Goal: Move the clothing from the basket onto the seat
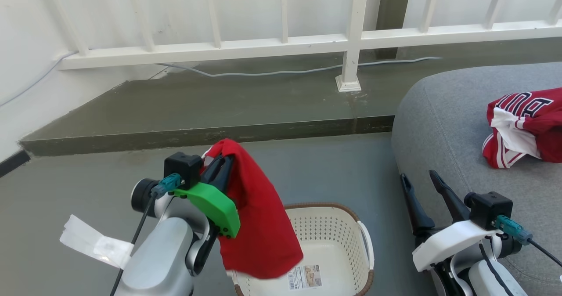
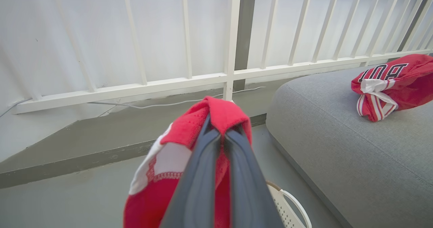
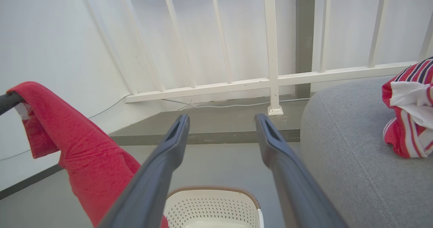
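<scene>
head view: left gripper (image 1: 221, 160) clamped on red garment (image 1: 259, 225), which hangs over the basket (image 1: 329, 234); seat (image 1: 443, 124) lies off to its right.
left wrist view: seat is ahead-right of the shut fingers (image 2: 199, 180); striped jersey (image 2: 392, 82) rests there.
right wrist view: right gripper (image 3: 222, 118) spread wide, empty, nearer the seat.

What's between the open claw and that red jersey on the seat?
Only bare grey seat between right claw and red jersey, per the head view.
</scene>
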